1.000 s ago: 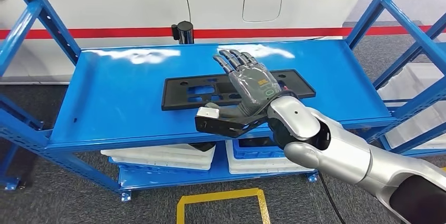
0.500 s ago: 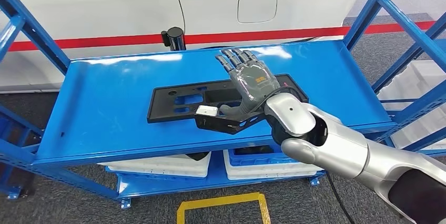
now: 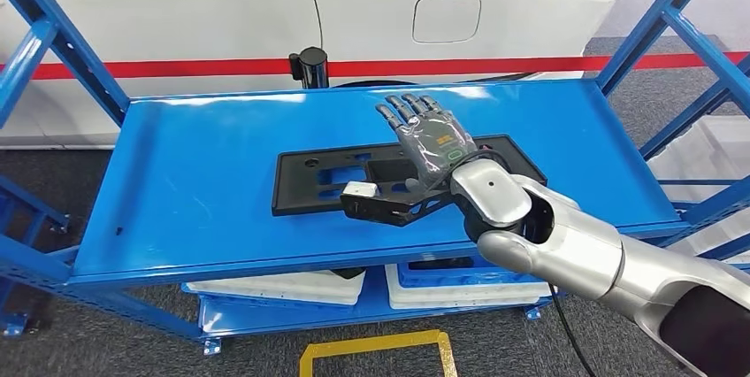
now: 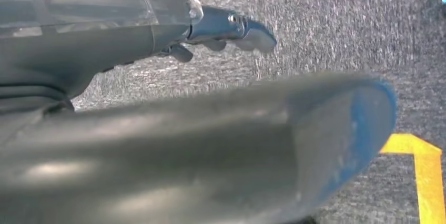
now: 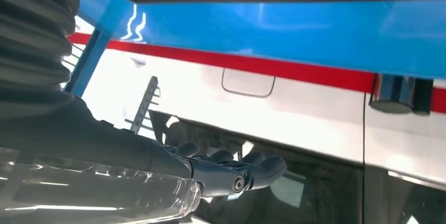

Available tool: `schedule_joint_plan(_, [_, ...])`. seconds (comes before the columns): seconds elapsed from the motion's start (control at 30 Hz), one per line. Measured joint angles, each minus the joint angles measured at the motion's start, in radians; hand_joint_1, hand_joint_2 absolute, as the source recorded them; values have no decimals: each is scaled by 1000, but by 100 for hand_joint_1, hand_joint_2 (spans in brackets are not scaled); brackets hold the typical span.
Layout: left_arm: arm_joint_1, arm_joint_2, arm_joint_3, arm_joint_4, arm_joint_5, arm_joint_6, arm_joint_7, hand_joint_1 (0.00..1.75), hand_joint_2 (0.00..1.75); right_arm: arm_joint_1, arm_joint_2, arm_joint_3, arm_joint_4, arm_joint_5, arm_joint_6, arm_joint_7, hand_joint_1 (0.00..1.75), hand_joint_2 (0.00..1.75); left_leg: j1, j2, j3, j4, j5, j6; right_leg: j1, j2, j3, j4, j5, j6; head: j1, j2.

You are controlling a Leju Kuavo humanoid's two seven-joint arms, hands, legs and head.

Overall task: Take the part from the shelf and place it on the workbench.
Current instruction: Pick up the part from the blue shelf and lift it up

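Shelf (image 3: pixel 203 182) blue, top level glossy. Part (image 3: pixel 314 180) black, flat, lies mid-shelf. Right hand (image 3: pixel 423 151) over part's 3 o'clock end, fingers straight, spread, gripping nothing. Left hand (image 4: pixel 158 19) hangs above floor; grip empty.

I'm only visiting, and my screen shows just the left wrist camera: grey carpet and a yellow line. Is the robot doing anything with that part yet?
Observer: Yes. In the head view its right hand reaches out over a long black part lying on a blue shelf.
Operator: Has it got hold of it?
Observer: Not that I can see. The fingers are stretched out straight above the part, not curled round it.
Operator: What's behind the shelf?
Observer: A white car behind a red barrier belt.
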Motion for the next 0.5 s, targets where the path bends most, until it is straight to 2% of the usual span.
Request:
schedule_joint_plan(0.1, [-1,0,0,0,1,0,1,0,0,4,-9,-8,4,-13,49,0,0,175,-1,0,0,0,-2,5,-1,0,2,-4,1,6,1,0])
schedule_joint_plan(0.23, [0,-1,0,0,2,6,5,0,0,34,-25,-37,6,-10,106,0,0,175,-3,0,1,0,-2,9,-3,0,4,-7,1,26,0,0])
schedule_joint_plan(0.5, [0,-6,0,0,10,12,9,0,0,89,-60,-110,1,6,122,0,0,175,-3,-1,4,-1,-2,10,-3,0,5,-7,1,29,0,0])
